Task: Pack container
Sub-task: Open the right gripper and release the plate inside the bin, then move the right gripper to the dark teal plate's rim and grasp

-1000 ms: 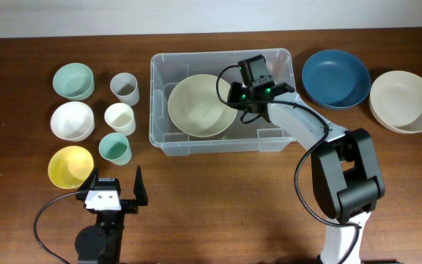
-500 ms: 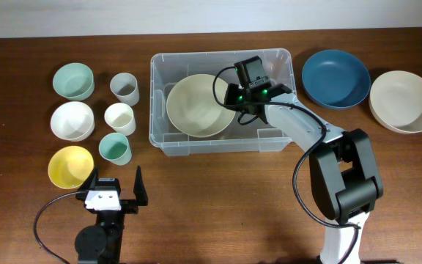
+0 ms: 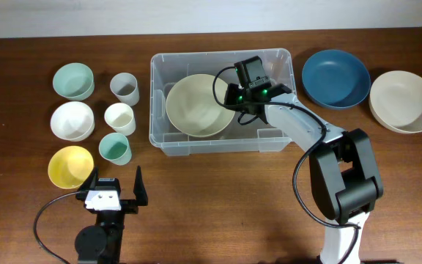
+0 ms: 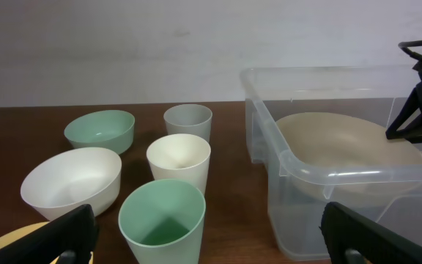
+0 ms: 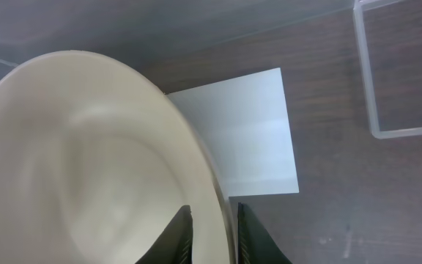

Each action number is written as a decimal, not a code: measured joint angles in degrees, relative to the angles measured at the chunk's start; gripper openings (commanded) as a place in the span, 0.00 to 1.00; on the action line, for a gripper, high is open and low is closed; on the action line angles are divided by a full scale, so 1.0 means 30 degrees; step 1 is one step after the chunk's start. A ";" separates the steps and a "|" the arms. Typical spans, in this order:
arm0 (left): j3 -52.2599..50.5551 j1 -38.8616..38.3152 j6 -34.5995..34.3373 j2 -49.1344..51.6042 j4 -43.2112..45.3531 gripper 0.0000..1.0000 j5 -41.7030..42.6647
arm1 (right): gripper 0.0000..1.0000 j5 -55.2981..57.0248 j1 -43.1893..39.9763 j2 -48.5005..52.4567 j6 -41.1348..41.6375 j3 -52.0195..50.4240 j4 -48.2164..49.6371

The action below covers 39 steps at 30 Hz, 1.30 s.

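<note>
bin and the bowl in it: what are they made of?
The bin looks like clear glossy plastic: the table shows through its walls. The bowl is cream, matte, thin-rimmed, evenly coloured; probably plastic or melamine, though ceramic can't be ruled out.

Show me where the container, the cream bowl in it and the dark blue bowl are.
container (image 3: pixel 196 145): overhead view, on its front wall.
cream bowl (image 3: pixel 195 106): overhead view, middle of its inside.
dark blue bowl (image 3: pixel 335 78): overhead view, centre of its hollow.
</note>
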 measured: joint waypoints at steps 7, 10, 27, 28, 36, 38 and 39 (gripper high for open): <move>0.0000 0.0000 0.0000 0.0000 0.0000 1.00 0.0000 | 0.17 -0.0350 0.0000 0.0000 -0.0102 0.0117 -0.0015; 0.0000 0.0000 0.0000 0.0000 0.0000 1.00 0.0000 | 0.17 -0.0663 0.0000 0.0000 -0.0131 0.0233 -0.0007; 0.0000 0.0000 0.0000 0.0000 -0.0007 1.00 0.0000 | 0.54 -0.1129 0.0000 0.0000 -0.0408 0.0685 -0.0714; 0.0000 0.0000 0.0000 0.0000 -0.0007 1.00 -0.0007 | 0.54 -0.1049 0.0000 -0.0007 -0.0532 0.0838 -0.1005; 0.0000 0.0000 -0.0007 0.0000 -0.0007 1.00 0.0000 | 0.70 0.0248 -0.0095 -0.0648 -0.1501 0.3395 -0.4313; 0.0000 0.0000 0.0000 0.0000 -0.0007 1.00 0.0000 | 0.77 0.0539 -0.0284 -0.1202 -0.1705 0.4619 -0.5603; 0.0000 0.0000 0.0000 0.0000 -0.0007 1.00 0.0000 | 0.79 0.0641 -0.0481 -0.1545 -0.1778 0.5268 -0.6302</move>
